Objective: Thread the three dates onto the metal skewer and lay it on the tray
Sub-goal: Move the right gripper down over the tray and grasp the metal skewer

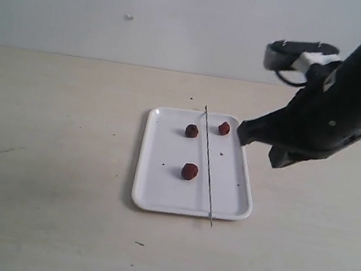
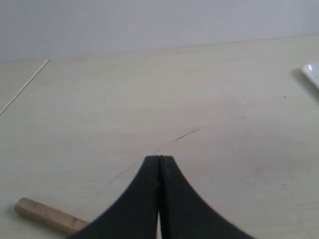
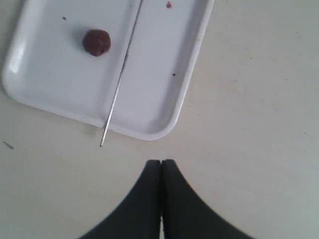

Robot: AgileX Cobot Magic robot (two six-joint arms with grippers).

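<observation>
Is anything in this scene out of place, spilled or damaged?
Nothing is spilled or damaged. The metal skewer lies bare along the tray, both ends poking past its rims, with the three dates loose on either side. Tiny dark specks dot the tray.

Prob. lab: bare table (image 1: 29, 221), blank wall (image 1: 119, 2).

Ext high, R wrist close, tray (image 1: 158, 190) shared

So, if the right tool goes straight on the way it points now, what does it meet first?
Probably the tray, at its rounded corner just ahead of the shut right tool. The metal skewer ends to one side of that line. Height is unclear, so it might pass above.
</observation>
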